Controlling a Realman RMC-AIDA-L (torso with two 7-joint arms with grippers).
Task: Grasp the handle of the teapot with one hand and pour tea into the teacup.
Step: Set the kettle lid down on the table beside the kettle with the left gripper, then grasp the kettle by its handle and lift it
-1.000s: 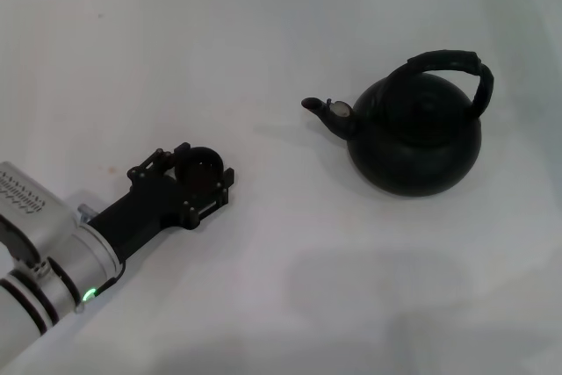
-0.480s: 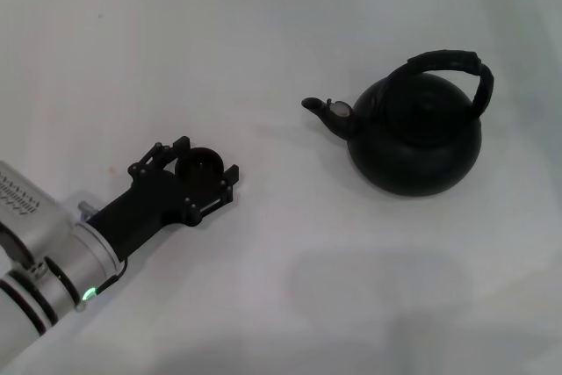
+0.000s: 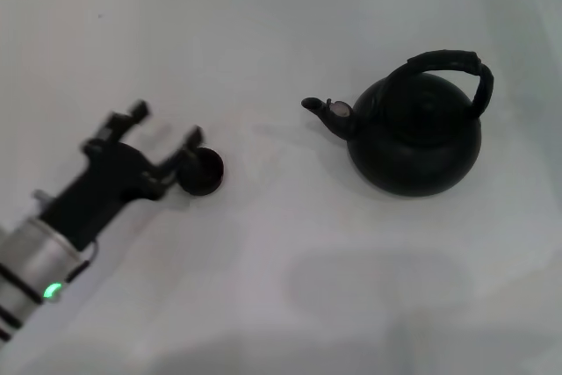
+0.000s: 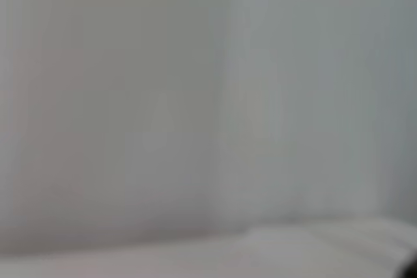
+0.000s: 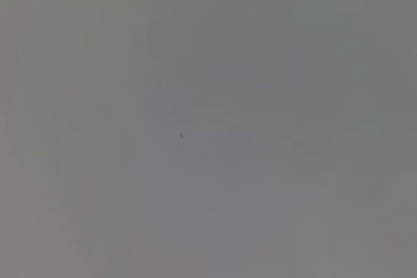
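The round matte black teapot (image 3: 415, 140) with its arched black handle (image 3: 457, 68) sits on the white tabletop (image 3: 290, 278), well apart from the left pincer (image 3: 167, 127). That pincer gapes wide, empty, just beside the tiny dark teacup (image 3: 202, 171).

— How many pots do you count?
— One large round matte black teapot (image 3: 415, 140), with one thick black arched handle (image 3: 452, 69) over its top.
— And cups?
— One tiny round dark brown-black teacup (image 3: 201, 170).
— Grippers?
— One black left gripper (image 3: 163, 127), its two fingers spread apart. All on one white table (image 3: 281, 287).
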